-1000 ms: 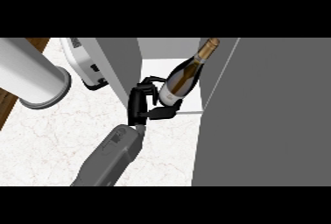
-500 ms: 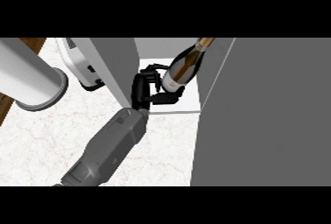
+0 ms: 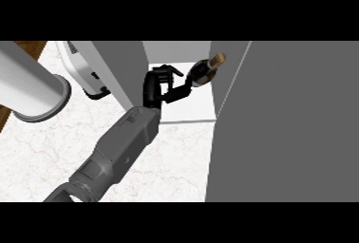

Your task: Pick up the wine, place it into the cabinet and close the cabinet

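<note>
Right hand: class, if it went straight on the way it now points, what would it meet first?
The right hand points into the open cabinet, with the wine bottle at its fingers. Past the bottle, probably the cabinet's back wall, though depth is unclear.

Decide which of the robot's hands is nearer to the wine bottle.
The right hand: it reaches into the cabinet right beside the wine bottle. No left hand shows in this view.
</note>
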Controlling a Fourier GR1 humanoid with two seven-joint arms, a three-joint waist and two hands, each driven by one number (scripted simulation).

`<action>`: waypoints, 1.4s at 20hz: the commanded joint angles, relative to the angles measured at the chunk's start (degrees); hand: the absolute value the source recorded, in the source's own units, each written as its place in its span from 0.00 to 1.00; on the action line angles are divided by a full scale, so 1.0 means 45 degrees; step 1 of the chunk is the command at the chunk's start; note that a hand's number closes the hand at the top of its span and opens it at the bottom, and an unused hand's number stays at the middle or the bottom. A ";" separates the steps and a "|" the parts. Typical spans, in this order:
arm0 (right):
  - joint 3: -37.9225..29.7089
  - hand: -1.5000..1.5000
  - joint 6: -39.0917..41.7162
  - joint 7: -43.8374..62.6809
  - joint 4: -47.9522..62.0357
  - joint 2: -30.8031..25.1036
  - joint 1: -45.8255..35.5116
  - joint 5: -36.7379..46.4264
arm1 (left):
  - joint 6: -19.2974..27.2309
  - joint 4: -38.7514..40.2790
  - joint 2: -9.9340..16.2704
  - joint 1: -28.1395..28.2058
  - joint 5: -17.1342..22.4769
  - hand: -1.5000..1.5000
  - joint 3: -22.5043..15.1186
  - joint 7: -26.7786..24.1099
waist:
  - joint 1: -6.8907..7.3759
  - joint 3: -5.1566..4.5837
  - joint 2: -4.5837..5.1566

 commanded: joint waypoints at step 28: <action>0.0592 0.00 -0.0287 0.0263 -0.0131 0.0203 -0.0553 -0.0266 | -0.0458 0.2867 -0.0012 -0.0824 0.0801 1.00 -0.0180 -0.1450 | -0.0620 -0.0019 0.0181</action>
